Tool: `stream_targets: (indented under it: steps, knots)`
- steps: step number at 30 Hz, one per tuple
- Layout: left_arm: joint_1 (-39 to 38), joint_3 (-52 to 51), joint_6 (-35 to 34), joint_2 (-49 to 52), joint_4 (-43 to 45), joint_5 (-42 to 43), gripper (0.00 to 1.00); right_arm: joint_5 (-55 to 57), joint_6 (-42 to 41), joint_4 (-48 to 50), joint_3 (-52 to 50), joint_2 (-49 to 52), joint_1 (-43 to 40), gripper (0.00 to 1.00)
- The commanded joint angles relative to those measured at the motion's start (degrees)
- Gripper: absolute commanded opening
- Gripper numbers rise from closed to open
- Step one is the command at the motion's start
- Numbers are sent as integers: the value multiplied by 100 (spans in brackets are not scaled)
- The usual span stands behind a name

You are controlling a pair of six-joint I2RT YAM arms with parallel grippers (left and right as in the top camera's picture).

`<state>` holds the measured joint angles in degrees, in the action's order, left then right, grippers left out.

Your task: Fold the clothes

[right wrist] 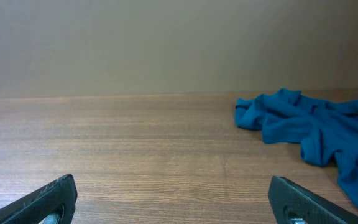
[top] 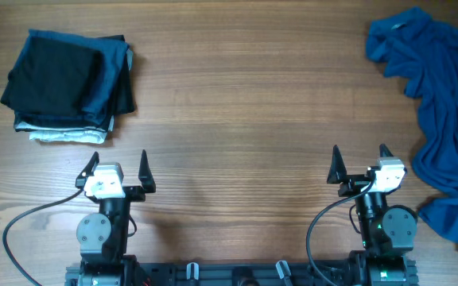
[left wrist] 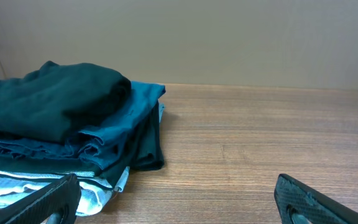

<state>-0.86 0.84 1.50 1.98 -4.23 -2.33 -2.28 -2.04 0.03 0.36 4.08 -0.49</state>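
The brown wood-grain table (top: 237, 95) carries all items. The medium-blue soft-fabric T-shirt (top: 444, 119) lies crumpled and unfolded along the far right edge of the table, running from the far corner toward the near side, just beside the right arm. The stack of folded black, dark navy and white-grey garments (top: 70, 83) sits at the far left. The left gripper (top: 118, 156) and right gripper (top: 359, 151) rest at the near edge, jaws spread wide, holding nothing. Judged status: folding has not begun; spreading and every fold remain. No brand, label or writing is legible.
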Motion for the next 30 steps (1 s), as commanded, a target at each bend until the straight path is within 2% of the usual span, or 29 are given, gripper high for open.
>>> stream_targets:
  steps: [1, 7, 10, 13, 17, 20, 23, 24, 27, 30]
  knots:
    - [-37, -48, 129, -39, 37, -94, 100, 103, 52, 26, -7, 22, -24, 100]
    - [-37, -48, 129, -42, 37, -94, 100, -37, -90, 79, -7, 22, -24, 99]
    - [-37, -48, 129, -42, 37, -94, 100, -778, -1296, 422, -2, 22, -24, 100]
    - [-37, -48, 127, -39, 37, -94, 100, -929, -1305, 103, 385, 24, -24, 100]
    - [-37, -48, 129, -39, 37, -94, 100, -850, -1460, -791, 1871, 299, -24, 100]
    - [-37, -48, 129, -42, 37, -94, 100, -717, -1460, -1779, 3532, 1123, -24, 100]
    - [-37, -48, 129, -39, 37, -94, 100, -577, -1093, -2817, 5042, 2227, -24, 100]
    - [-37, -48, 129, -39, 37, -94, 100, -291, -848, -3425, 5886, 2955, -24, 100]
    - [-37, -48, 129, -39, 37, -94, 100, 199, -796, -4282, 7130, 4205, -24, 99]
    - [-37, -48, 129, -42, 37, -94, 100, 254, -527, -5204, 8526, 5884, -44, 100]
